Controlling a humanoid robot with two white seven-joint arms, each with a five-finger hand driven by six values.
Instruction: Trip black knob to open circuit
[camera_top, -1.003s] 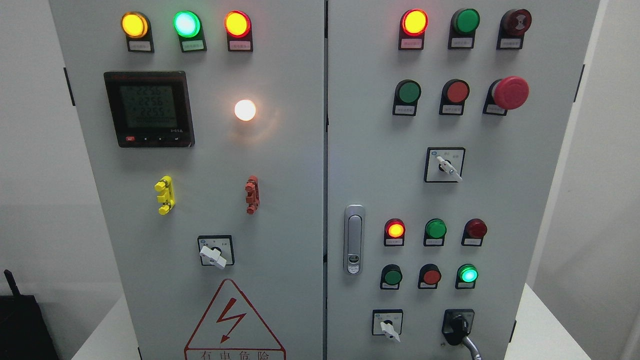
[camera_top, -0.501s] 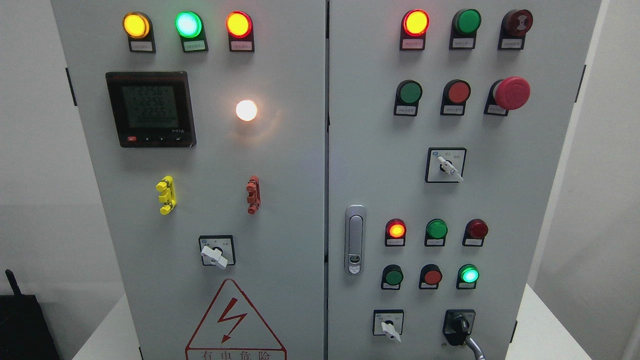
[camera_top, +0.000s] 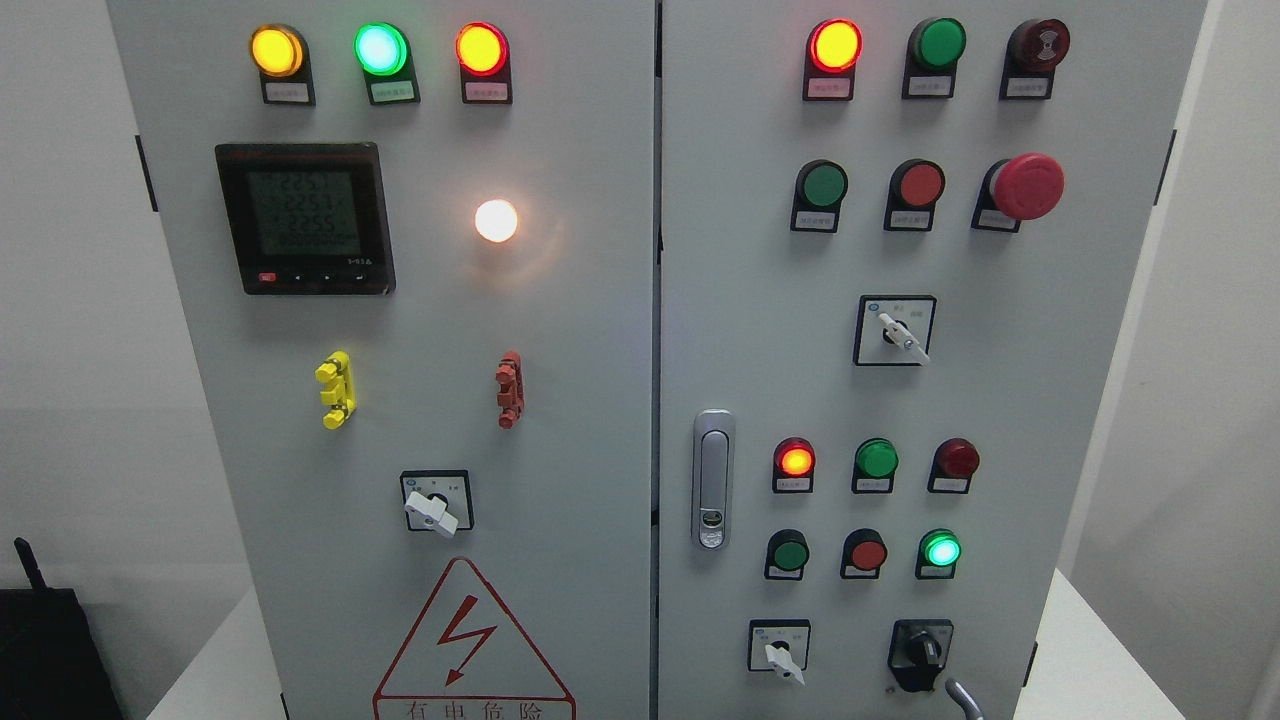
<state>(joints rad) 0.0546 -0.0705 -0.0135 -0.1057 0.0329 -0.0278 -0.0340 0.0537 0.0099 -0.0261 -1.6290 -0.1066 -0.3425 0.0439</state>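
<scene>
Only a grey metal tip of my hands shows in the head view, so I cannot tell whether they are wide, narrow or holding anything. The small black rotary knob (camera_top: 922, 653) sits in its black square bezel at about five o'clock on the grey metal cabinet (camera_top: 600, 330), low on the right door, directly below the lit green round lamp (camera_top: 941, 550). I judge the tip has been at the knob and is now drawing away; next I must go on withdrawing the hand from that knob.

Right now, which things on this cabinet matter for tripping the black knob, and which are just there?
For the job:
black knob, lower right of the right door

Just there:
white selector switches
red mushroom button
door handle
meter display
</scene>
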